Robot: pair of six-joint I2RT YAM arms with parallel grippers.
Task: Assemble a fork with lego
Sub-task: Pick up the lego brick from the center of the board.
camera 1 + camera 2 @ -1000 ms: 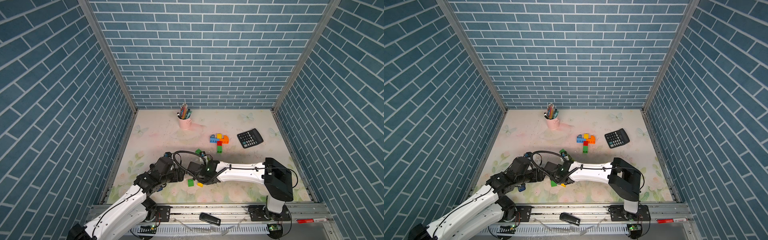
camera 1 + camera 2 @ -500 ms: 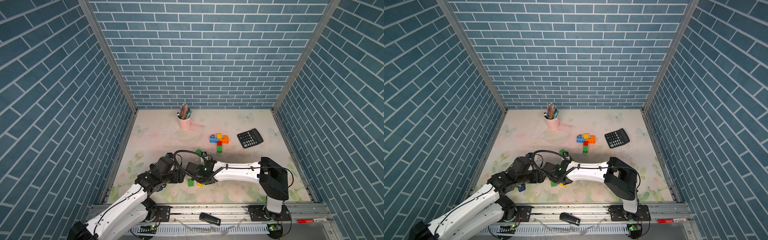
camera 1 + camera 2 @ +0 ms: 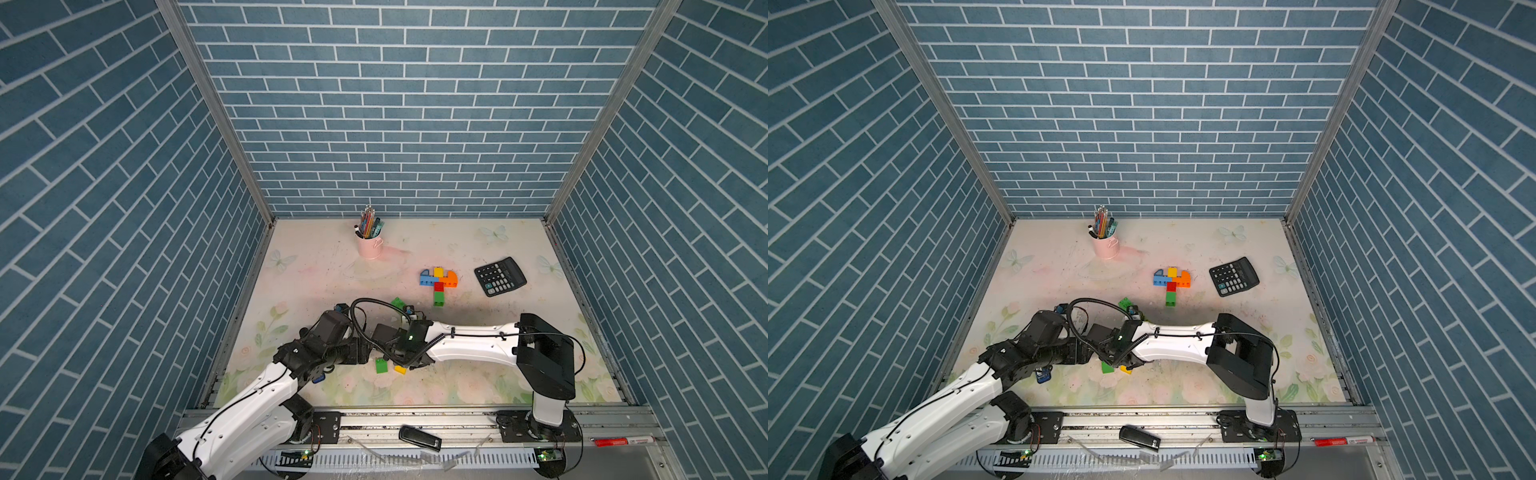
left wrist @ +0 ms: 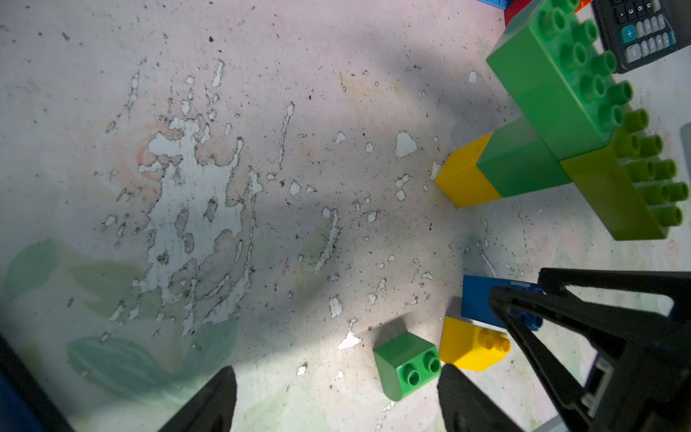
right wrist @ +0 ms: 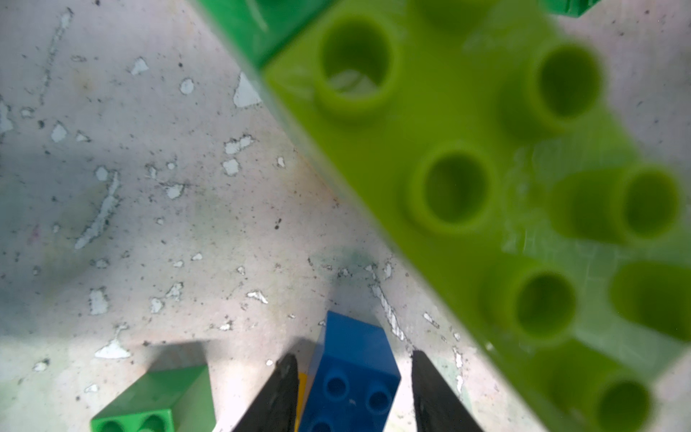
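I'd call this fork roughly half built. The far cluster (image 3: 438,283) of lego lies well beyond both sets of jaws: blue, yellow and orange in a cross-row, with red then green below as a stem. The near cluster (image 4: 553,123) sits just past the right gripper (image 5: 353,355) — a dark green oblong and a lime oblong end to end, with a green-and-yellow stub off their side. The two clusters are well apart and three bricks lie loose, so I judge the joining is left to do.

The right jaws stand narrow, one on either side of the blue brick (image 5: 357,389). A sliver of table (image 5: 168,224) shows beside one finger, so I judge it not yet clamped. Its studs face the wrist camera and its body runs out along the gap between the jaws.

The left gripper (image 4: 336,370) is wide and empty. The small green brick (image 4: 405,364) lies between its jaws, close to one finger, and the yellow brick (image 4: 471,344) is just outside.

The far cluster's stem points its green end back toward the arm bases. The near cluster's long axis is the oblong pair — its yellow stub juts out crosswise.
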